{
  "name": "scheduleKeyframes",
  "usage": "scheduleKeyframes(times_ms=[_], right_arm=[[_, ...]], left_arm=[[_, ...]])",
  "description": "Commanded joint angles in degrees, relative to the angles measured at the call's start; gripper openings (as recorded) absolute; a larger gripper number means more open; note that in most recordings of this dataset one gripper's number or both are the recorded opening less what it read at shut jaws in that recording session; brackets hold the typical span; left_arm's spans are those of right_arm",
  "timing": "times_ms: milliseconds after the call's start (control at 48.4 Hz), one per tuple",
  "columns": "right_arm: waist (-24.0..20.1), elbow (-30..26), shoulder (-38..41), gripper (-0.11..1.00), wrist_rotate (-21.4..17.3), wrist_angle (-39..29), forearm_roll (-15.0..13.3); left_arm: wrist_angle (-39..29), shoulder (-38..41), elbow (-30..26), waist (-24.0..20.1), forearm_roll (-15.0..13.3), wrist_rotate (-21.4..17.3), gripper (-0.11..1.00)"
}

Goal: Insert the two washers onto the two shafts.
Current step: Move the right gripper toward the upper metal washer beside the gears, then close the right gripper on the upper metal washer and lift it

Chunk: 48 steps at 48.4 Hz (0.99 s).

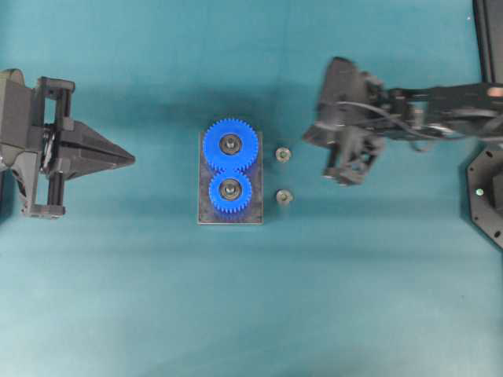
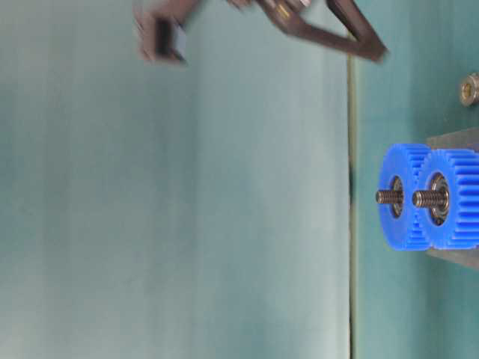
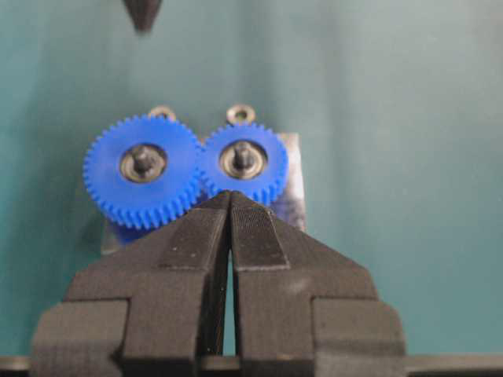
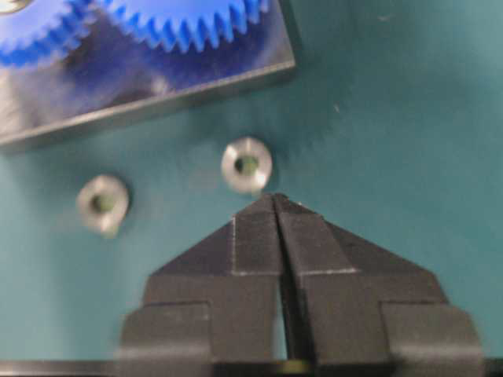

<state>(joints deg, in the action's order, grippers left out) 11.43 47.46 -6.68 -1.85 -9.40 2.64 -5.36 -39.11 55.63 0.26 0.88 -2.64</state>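
Two small metal washers (image 1: 283,154) (image 1: 284,196) lie flat on the teal table to the right of a grey plate (image 1: 206,212). On the plate stand two meshed blue gears (image 1: 230,144) (image 1: 230,188), and a threaded shaft (image 2: 385,197) sticks up from each one. My right gripper (image 1: 310,137) hovers above the table right of the washers, tilted down. In the right wrist view its jaws (image 4: 275,198) are shut and hold nothing, just short of one washer (image 4: 247,165). My left gripper (image 1: 130,160) rests far left, shut and holding nothing, pointing at the gears (image 3: 142,169).
The right arm's black base (image 1: 486,188) sits at the right edge of the table. Open teal tabletop lies in front of and behind the plate.
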Motion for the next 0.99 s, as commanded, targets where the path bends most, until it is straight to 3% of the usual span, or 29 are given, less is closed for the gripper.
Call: scheduleKeyframes(times_ms=[0, 186, 227, 476, 972], right_arm=[[-0.4, -3.3, 2.6, 0.19, -0.3, 0.5, 0.0], [-1.5, -5.4, 7.5, 0.71, 0.0, 0.4, -0.1], [-1.9, -5.4, 8.1, 0.77, 0.0, 0.6, -0.1], [-2.6, -5.2, 10.3, 0.71, -0.2, 2.3, -0.1], [-1.5, -5.0, 14.4, 0.69, -0.4, 4.1, -0.1]], left_arm=[[0.6, -0.3, -1.6, -0.1, 0.1, -0.2, 0.0], [0.7, -0.4, -1.6, -0.1, 0.2, -0.8, 0.0], [0.7, -0.4, -1.5, -0.2, 0.2, -0.7, 0.0], [0.7, -0.4, -1.4, -0.1, 0.2, -0.7, 0.0], [1.9, -0.4, -1.6, -0.1, 0.2, -0.7, 0.0]])
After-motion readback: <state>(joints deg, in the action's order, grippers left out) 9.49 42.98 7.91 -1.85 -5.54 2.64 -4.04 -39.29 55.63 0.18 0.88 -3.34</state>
